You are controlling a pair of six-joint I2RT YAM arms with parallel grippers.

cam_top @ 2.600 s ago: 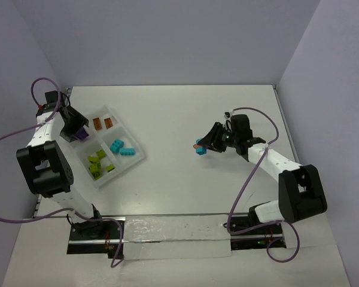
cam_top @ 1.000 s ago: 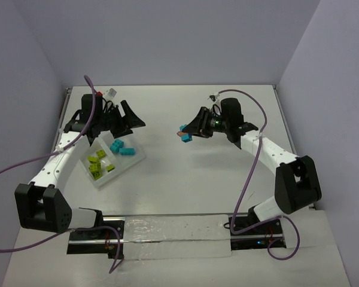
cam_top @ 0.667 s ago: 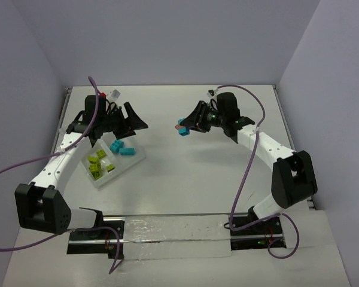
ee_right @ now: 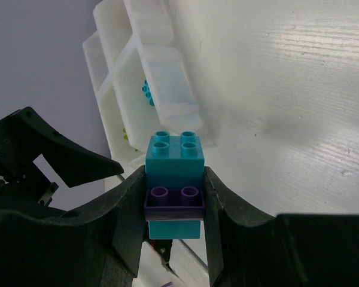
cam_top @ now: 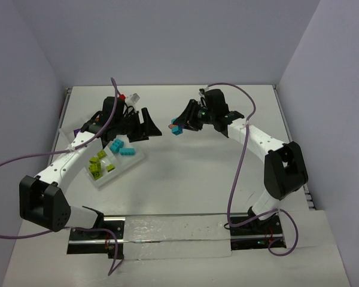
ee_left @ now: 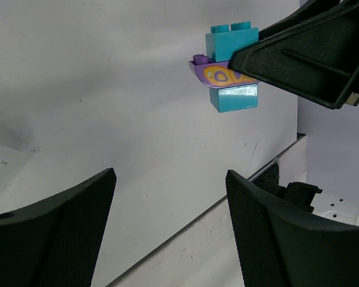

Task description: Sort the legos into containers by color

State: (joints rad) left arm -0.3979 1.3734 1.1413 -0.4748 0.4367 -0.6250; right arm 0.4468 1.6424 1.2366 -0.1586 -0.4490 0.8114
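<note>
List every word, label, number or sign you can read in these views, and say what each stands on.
No text is readable in any view.
Purple plate in the lego cluster held by the right gripper: a yellow-and-orange printed mark, partly hidden by a finger, not readable as letters.
White tag by the left arm's cable: too small to read.

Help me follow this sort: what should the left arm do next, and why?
Likely ease the open left gripper forward around the exposed turquoise end of the cluster: the right gripper is shut on that turquoise-purple cluster, holding it above the table facing the left one, and the colours need separating.
</note>
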